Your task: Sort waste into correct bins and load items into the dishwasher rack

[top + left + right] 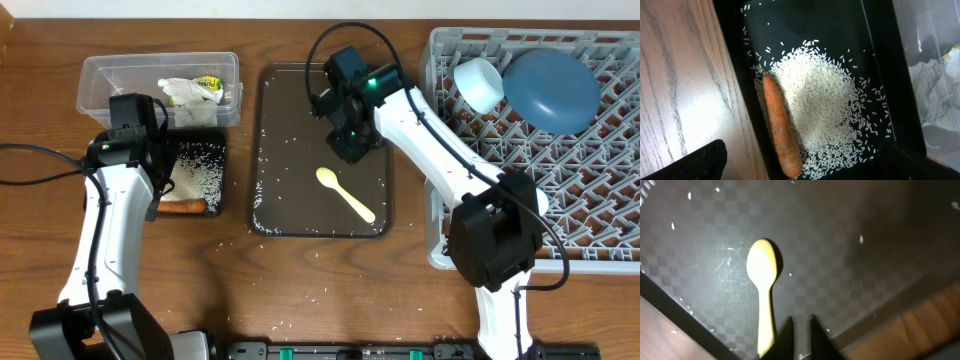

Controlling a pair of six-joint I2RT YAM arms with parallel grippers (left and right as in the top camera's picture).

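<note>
The clear tub [110,85] holds crumpled white paper with a yellow-green wrapper [195,90]. The black tray [216,170] holds a heap of rice [825,100] and the orange carrot stick [781,130], which also shows in the overhead view [183,207]. My left gripper [802,150] is open and empty just above that tray, its fingers on either side of the carrot's end. My right gripper [800,330] is shut and empty over the brown serving tray, right beside the pale yellow spoon [762,280], [345,195]. The grey rack [600,200] holds a blue plate [550,88] and a white cup [478,83]. A cup is in view.
The dark brown serving tray [275,150] lies in the middle with scattered rice grains along its left edge. A few grains lie on the wooden table [310,298] in front of it. The clear tub's wall [935,75] stands just beside the black tray.
</note>
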